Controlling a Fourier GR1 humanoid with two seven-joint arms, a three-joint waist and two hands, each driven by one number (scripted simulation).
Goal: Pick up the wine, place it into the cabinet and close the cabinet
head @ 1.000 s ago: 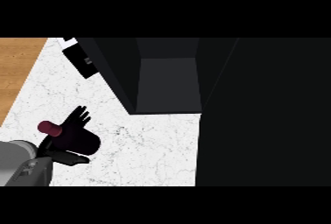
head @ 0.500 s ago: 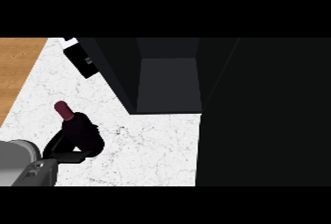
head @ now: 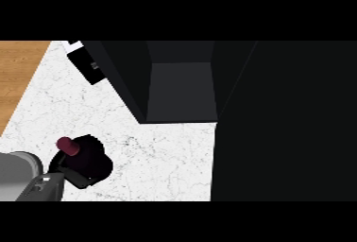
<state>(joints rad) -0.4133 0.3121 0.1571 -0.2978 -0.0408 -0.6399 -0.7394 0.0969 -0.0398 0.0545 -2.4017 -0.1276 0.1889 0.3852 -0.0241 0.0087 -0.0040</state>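
The wine bottle shows its dark red top and dark body, at the lower left of the white marble counter. My left hand is curled round the bottle and hides part of its body. The grey forearm comes in from the lower left corner. The dark cabinet stands open at the top centre, its grey inside facing me, well up and to the right of the hand. My right hand does not show.
A wide black panel, which looks like the cabinet's open door, covers the right side of the view. A small black and white object lies by the cabinet's left side. A wooden floor strip borders the counter at the left.
A second ago my left hand had its fingers spread beside the bottle. They have since curled round it, and the bottle's top has shifted a little with the hand.
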